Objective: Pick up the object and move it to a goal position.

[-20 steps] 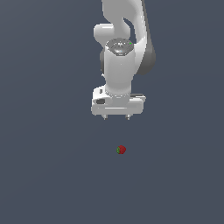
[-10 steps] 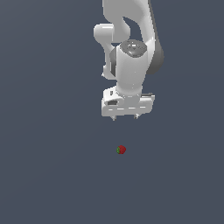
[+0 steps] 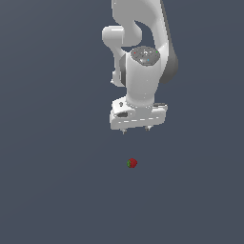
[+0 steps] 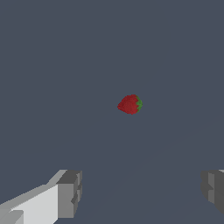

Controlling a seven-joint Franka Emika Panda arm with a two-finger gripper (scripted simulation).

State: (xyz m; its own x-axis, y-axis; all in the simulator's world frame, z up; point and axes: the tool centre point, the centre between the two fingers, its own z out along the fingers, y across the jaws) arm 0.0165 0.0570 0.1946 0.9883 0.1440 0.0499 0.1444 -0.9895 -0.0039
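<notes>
Presently the strawberry (image 3: 132, 163) lies alone on the grey floor (image 3: 47, 190), its green end toward the exterior view's left. Gripper (image 3: 135, 130) hangs above, apart, jaws spread and empty. Risk: slight misalignment could nudge the berry into rolling.

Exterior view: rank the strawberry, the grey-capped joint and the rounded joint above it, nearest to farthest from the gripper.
From the gripper, as that view shows it:
1. Strawberry, just below the open fingers, not touching them.
2. Grey-capped joint, above the gripper.
3. Rounded joint, higher still, toward the exterior view's left.
</notes>
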